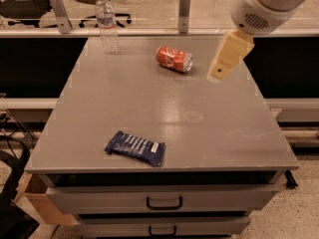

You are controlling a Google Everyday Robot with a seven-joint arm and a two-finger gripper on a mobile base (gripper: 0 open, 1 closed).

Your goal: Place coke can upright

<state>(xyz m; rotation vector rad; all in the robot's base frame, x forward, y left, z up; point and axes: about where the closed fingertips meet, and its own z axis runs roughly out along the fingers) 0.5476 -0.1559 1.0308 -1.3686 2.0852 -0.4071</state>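
Observation:
The coke can (174, 59) is red-orange with silver ends and lies on its side on the far middle of the grey table (199, 128). My gripper (219, 72) hangs from the white arm at the upper right. It is above the table, a short way to the right of the can and apart from it. It holds nothing.
A clear plastic water bottle (107, 23) stands upright at the table's far left. A dark blue snack packet (134, 148) lies near the front edge. Metal posts and a rail run behind the table. Drawers (164, 200) sit under the front edge.

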